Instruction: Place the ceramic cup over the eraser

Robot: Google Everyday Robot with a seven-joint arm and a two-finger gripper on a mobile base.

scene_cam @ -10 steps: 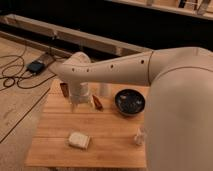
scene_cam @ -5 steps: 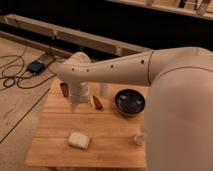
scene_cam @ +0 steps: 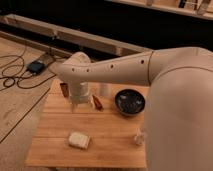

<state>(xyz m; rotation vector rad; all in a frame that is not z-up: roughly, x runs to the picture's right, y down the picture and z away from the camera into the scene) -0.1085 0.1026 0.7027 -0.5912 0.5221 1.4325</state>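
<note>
The white ceramic cup stands upright at the back of the wooden table, partly hidden behind my arm. The dark reddish-brown eraser lies at the table's back left corner. My gripper hangs from the white wrist and points down at the table between the two. The eraser is just to its left and the cup to its right. The gripper is open, with nothing between the fingers that I can see.
A slim reddish-brown stick lies just right of the gripper. A dark round bowl sits at the back right. A pale beige block lies near the front, and a tiny whitish cylinder stands at the front right. Cables lie on the floor to the left.
</note>
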